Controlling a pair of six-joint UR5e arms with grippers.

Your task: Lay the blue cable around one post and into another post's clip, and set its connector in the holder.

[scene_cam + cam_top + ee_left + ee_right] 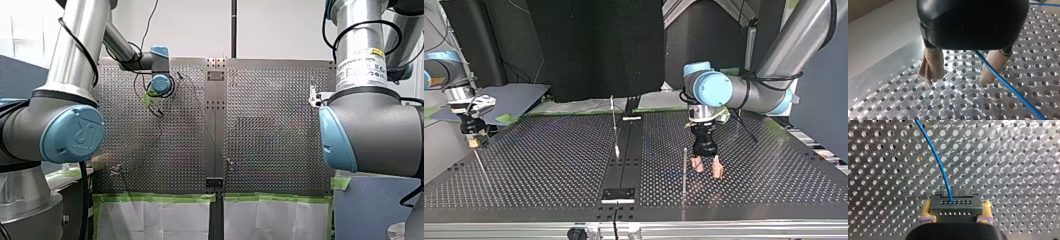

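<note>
My right gripper (956, 204) is clamped on the black connector (955, 212), with its 2 yellow pads (927, 211) pressed against the connector's sides. The blue cable (938, 160) leaves the connector's face and curves away ahead of it over the perforated table (1010, 170). My left gripper (956, 81) stands wide, its 2 beige fingers (931, 63) well apart and their tips close over the table. The cable runs out from under the gripper body between them and crosses close by 1 finger (whether it touches I cannot tell).

Only the wrist views show the cable; in the top view it is too thin to trace. The top view alone shows 2 thin upright posts. The front post (684, 170) is just beside my left gripper, and the centre post (614, 125) stands by the dark middle strip. My right gripper, at that view's left, is well apart from both. A black plate (619, 194) lies on the strip; I cannot tell whether it is the holder.
</note>
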